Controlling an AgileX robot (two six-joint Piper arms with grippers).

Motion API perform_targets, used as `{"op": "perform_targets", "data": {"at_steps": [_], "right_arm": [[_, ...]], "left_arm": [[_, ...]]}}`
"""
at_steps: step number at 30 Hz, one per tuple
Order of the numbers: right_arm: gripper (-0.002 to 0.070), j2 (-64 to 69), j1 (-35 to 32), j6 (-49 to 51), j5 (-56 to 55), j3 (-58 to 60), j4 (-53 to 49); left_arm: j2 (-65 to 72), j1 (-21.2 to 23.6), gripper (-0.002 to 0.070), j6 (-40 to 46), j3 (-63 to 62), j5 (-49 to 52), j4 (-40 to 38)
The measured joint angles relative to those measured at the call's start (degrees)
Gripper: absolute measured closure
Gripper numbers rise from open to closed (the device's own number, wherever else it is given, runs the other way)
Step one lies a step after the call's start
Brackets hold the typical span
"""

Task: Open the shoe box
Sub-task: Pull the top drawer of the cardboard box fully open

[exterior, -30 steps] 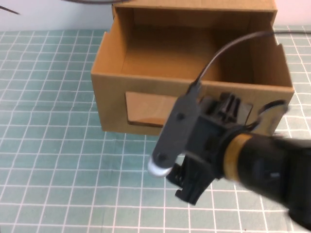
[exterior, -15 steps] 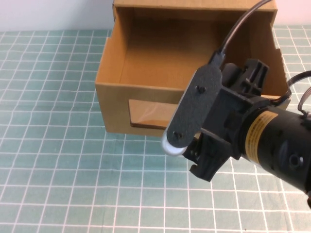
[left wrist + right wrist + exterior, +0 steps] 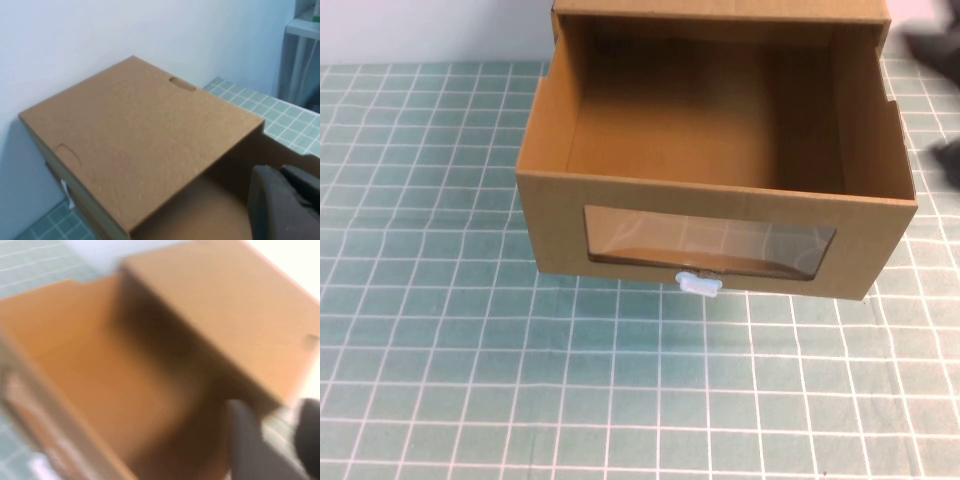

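Right wrist view: shoe box [image 3: 165, 305] lies below right end effector [image 3: 274, 412].

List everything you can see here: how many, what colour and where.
shoe box drawer: one, brown cardboard, slid forward out of its sleeve
sleeve: one, brown cardboard, behind the drawer, against the wall
window: one, clear, in the drawer's front
pull tab: one, whitish, under the window
mat: one, green with white grid, beneath everything
wall: one, white, behind
left hand: one, dark, seen only by its own camera, above the sleeve
right hand: one, black, open and empty, raised beside the box's right side
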Motion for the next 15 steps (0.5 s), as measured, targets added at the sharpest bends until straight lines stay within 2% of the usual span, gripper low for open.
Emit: {"op": "perform_targets", "data": {"at_steps": [1, 4, 9, 15], "right_arm": [[0.0544, -1.0, 0.0, -1.0, 2.2, -1.3, -0.3], [0.0645, -4.4, 0.0, -5.0, 6.0, -2.7, -1.8], [0.0682, -12.0, 0.0, -9.7, 10.5, 1.0, -1.3], [0.0687, -24.6, 0.0, -10.3, 9.5, 15.8, 5.5]], "left_arm": [[-2.4, 0.0, 0.0680, -0.1, 2.4, 0.0, 0.8], [-9.6, 0.0, 0.0680, -0.5, 10.5, 0.0, 2.2], [-23.2, 0.0, 0.0680, -0.6, 28.8, 0.0, 3.8], [-40.3, 0.0, 0.0680, -0.6, 56.5, -3.5, 4.6]]}}
